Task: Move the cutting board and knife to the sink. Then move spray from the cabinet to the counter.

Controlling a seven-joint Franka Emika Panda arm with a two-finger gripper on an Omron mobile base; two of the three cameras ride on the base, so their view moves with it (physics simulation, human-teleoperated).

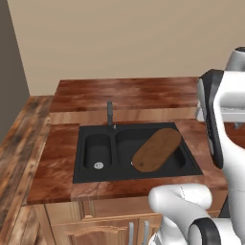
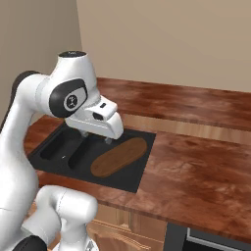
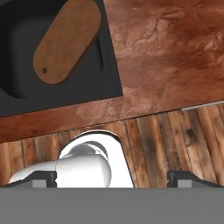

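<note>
Dark reddish counter (image 2: 196, 166) surrounds a black sink (image 1: 95, 170) where the cutting board (image 1: 157, 149) lies slanted in the right basin. Raised above, the gripper (image 3: 113, 177) hangs spread and empty, the board ahead and left along its view.

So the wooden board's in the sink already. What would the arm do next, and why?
Probably turn to look for the knife. The cutting board already lies in the sink, leaning on its right rim, and the end effector hangs open and empty above the counter.
</note>
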